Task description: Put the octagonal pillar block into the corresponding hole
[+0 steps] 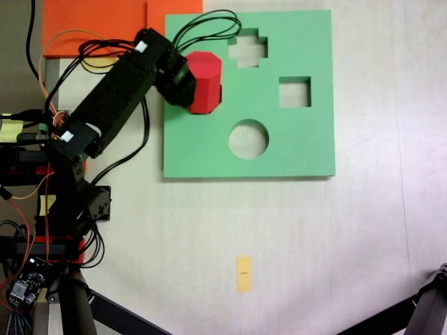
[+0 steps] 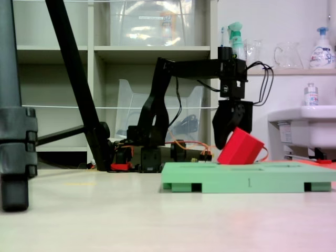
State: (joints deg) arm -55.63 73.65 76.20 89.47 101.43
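At the green board's [image 1: 209, 150] left edge, gripper [image 2: 227, 137] touches tilted red block [image 1: 204, 82]; low corner touching board.

The bright red, eight-sided foam block [image 1: 204, 78] looked matt and soft-edged, without shine. The green square foam board [image 1: 307, 143] under it had the same dull, faintly grainy finish, its cut edges clean in a fixed view [image 2: 247, 182]. The black plastic gripper [image 2: 229, 137] showed a slight sheen, as did the arm's hard black plastic casing [image 1: 115, 94]. The pale worktop [image 1: 314, 244] looked smooth with a soft, low gloss, and a small yellow paper label [image 1: 243, 273] near its bottom edge lay flat and matt
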